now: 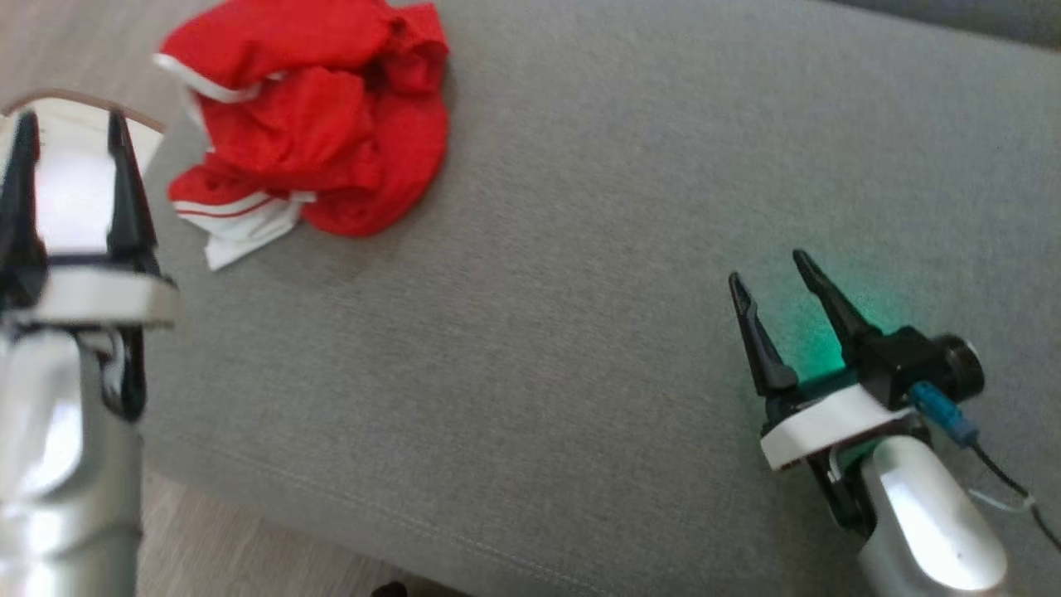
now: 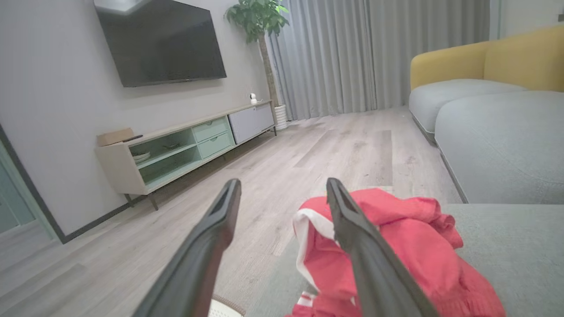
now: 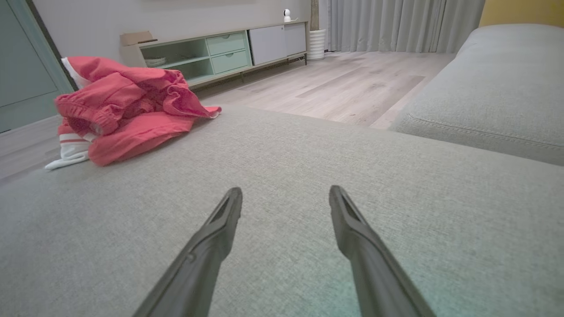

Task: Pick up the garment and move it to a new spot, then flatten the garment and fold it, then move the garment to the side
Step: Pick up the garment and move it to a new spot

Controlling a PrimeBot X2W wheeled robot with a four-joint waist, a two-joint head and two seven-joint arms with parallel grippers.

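On sofa [image 1: 580, 249], garment [image 1: 315, 124], left hand [image 1: 73, 120] wide, right hand [image 1: 767, 265] wide — left wrist view, television [image 2: 163, 39]

Right gripper [image 3: 285, 189]: two dark fingers spread wide, nothing between them, poised low over the grey sofa cushion [image 3: 308, 158]. Garment [image 3: 128, 105]: red with white trim, crumpled in a heap on the cushion's far left corner, well apart from the fingers; one white-striped cuff trails at the cushion's edge. A second grey cushion [image 3: 484, 101] lies to the right. Beyond, a pale wood floor [image 3: 335, 88]. Against the wall is a low cabinet [image 3: 220, 48] with green drawers, a cardboard box [image 3: 134, 37] and a small white camera [image 3: 287, 13] on top. Grey curtains [image 3: 396, 22] hang behind.
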